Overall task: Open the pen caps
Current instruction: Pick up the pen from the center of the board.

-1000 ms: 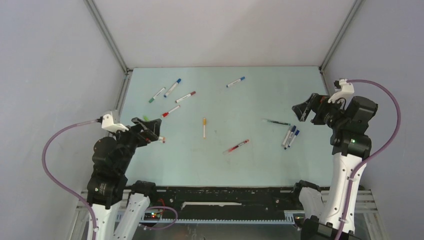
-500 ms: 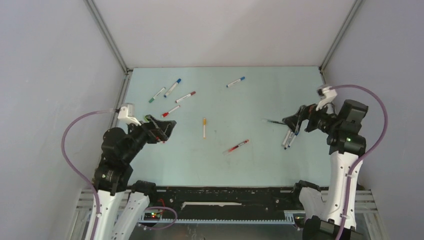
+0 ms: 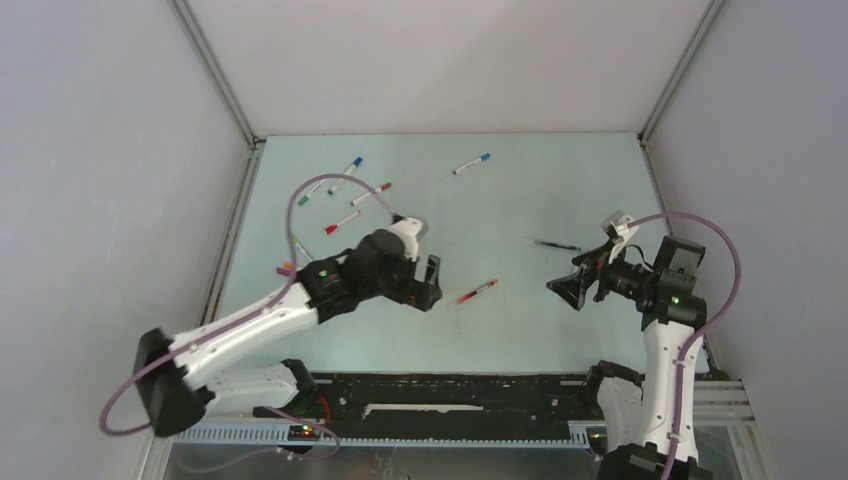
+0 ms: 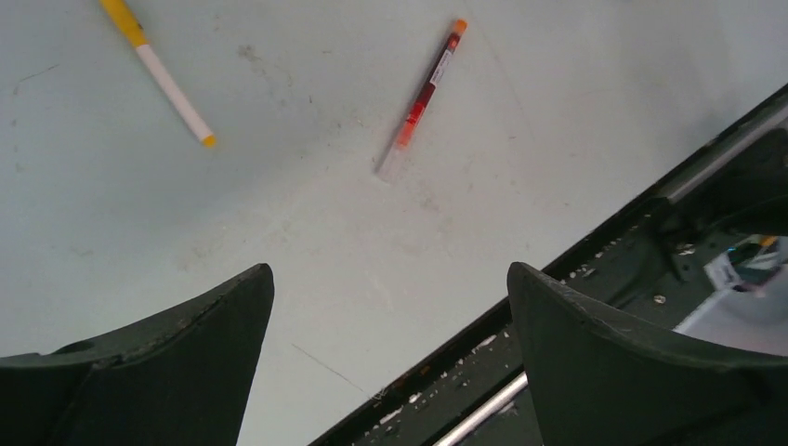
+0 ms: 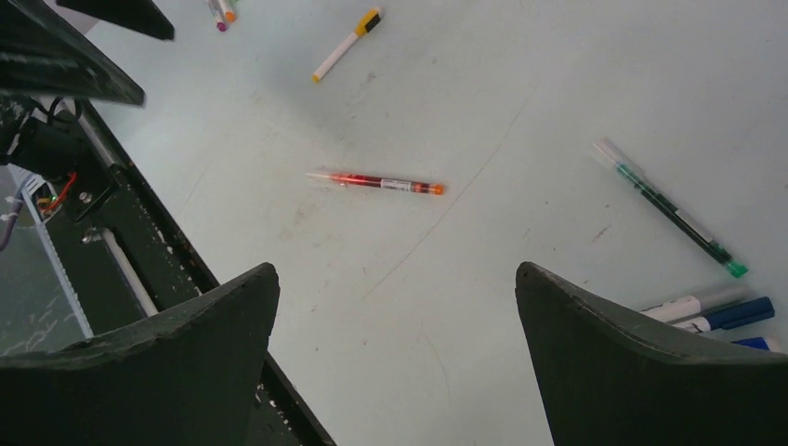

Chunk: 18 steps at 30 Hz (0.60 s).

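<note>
Several capped pens lie on the pale table. A red pen [image 3: 473,292] lies between my two grippers; it also shows in the left wrist view [image 4: 423,98] and the right wrist view [image 5: 376,182]. A white pen with a yellow cap [image 4: 124,19] lies beyond it, its cap also in the right wrist view [image 5: 370,20]; my left arm hides it from above. A green pen [image 3: 556,244] [image 5: 671,209] and blue-capped pens [image 5: 729,314] lie by my right gripper. My left gripper [image 3: 428,285] [image 4: 388,271] is open and empty left of the red pen. My right gripper [image 3: 562,288] [image 5: 397,269] is open and empty to its right.
More pens lie at the back left, with blue [image 3: 345,172], red [image 3: 370,193] [image 3: 341,222] and green [image 3: 310,195] caps, and a blue-capped one [image 3: 471,164] at the back middle. Pens with orange and magenta caps [image 3: 287,268] lie at the left. The black rail [image 3: 450,385] runs along the near edge.
My left arm has swung far right from the left edge to the table's middle, covering the yellow pen. My right gripper has moved left and nearer, down towards the red pen.
</note>
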Motion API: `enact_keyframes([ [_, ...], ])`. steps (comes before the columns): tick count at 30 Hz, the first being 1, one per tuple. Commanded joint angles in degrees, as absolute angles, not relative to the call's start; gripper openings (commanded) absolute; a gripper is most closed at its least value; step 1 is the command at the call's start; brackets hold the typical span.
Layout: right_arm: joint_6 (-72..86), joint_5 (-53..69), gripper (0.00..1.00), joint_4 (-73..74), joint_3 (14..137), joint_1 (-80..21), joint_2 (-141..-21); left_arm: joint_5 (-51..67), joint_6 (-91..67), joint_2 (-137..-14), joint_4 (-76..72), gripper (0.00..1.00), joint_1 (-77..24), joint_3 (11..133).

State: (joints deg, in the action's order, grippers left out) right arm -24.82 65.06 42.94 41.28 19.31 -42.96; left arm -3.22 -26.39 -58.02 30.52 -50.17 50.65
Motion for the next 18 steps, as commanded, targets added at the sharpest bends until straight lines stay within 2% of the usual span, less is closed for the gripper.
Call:
enact_keyframes([
  [1, -22.6, 64.1, 1.00, 35.9, 41.1, 20.2, -42.4, -8.2, -21.2, -69.7, 26.4, 0.97, -54.2, 59.7],
  [9, -20.7, 58.6, 1.00, 33.8, 41.0, 20.3, -42.4, -11.0, -19.2, -90.5, 29.0, 0.90, -57.6, 72.7],
  [18, -19.8, 55.8, 1.00, 33.0, 41.1, 20.3, -42.5, -11.0, -18.5, -101.6, 29.6, 0.76, -61.8, 78.3],
])
